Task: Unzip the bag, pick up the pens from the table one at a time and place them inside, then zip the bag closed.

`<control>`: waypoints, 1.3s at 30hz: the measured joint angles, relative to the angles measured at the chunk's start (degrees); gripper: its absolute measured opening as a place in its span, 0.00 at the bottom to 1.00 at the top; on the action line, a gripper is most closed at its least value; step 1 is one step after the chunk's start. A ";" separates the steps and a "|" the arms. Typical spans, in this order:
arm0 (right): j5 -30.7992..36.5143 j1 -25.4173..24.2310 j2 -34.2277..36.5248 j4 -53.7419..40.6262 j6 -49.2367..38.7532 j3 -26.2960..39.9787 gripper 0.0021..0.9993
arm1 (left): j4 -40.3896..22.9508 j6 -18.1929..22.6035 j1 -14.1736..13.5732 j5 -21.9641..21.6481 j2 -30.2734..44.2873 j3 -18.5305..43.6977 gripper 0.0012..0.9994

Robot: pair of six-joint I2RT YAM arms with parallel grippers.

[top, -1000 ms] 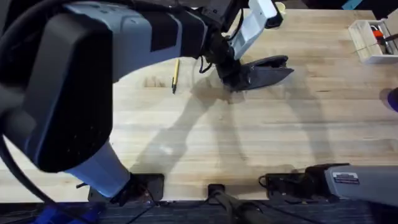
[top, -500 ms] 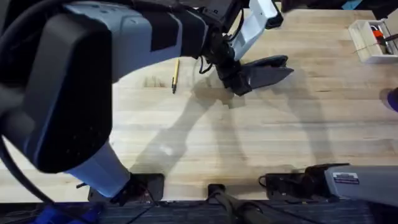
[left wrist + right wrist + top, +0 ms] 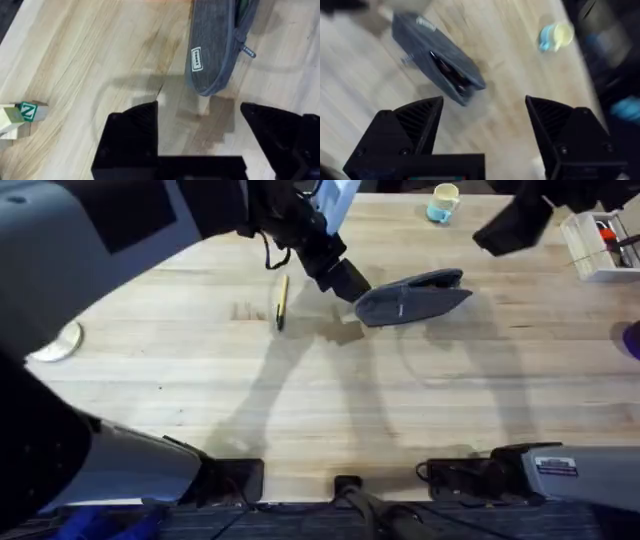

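Observation:
The grey bag lies on the table at the back, right of the middle. Its mouth gapes at one end in the right wrist view, with dark and reddish shapes inside the bag. The left wrist view has the bag with a white label and the zipper pull on its side. My left gripper is open just left of the bag's end, holding nothing. One yellow pen lies further left. My right gripper is open above the back right, apart from the bag.
A blue and yellow cup stands at the back edge behind the bag. A white tray of markers sits at the far right. A round disc lies at the left edge, and a small lettered block lies at the back.
My left gripper has let go of the bag's left end and drawn back to the left. The big near link of the left arm has swung aside. The bag has barely moved.

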 joint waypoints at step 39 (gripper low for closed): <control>-7.63 0.23 13.25 -6.75 -30.04 0.20 0.03 | 0.00 2.35 0.46 0.06 -5.12 0.00 0.99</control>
